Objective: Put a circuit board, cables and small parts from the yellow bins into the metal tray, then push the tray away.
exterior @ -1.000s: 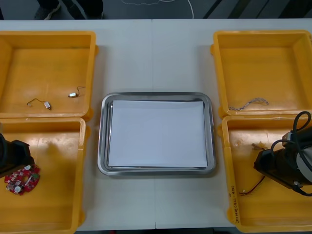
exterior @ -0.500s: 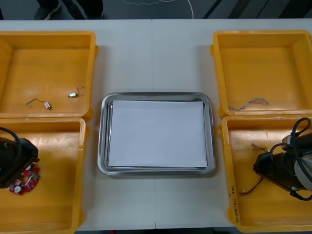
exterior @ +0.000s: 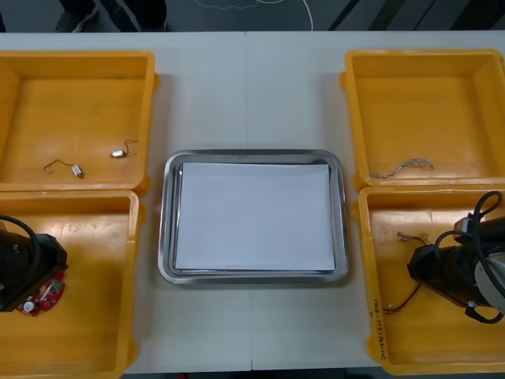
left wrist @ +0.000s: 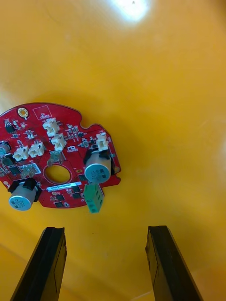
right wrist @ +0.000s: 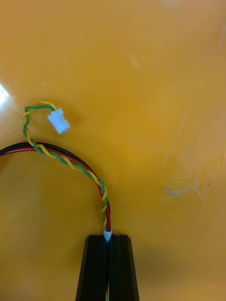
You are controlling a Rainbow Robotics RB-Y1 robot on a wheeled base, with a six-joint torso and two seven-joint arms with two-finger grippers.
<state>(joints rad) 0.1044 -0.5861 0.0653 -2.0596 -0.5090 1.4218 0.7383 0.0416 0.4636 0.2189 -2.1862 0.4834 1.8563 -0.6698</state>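
Board point(left wrist: 56, 160) flat on floor of near left bin point(exterior: 95, 237), left pincer point(left wrist: 106, 229) spread wide just short of it, not touching, right pincer point(right wrist: 108, 237) clamped on cable point(right wrist: 70, 162) in near right bin point(exterior: 430, 339), tray point(exterior: 169, 221) white inside, between bins on bench point(exterior: 245, 79).

This looks like an electronics workshop or robotics lab. A plain light bench point(exterior: 252, 87) carries yellow parts bins point(exterior: 79, 55) set round a metal tray point(exterior: 254, 153). One bin holds a round red circuit board point(left wrist: 70, 141), another a red and yellow cable point(right wrist: 96, 181).
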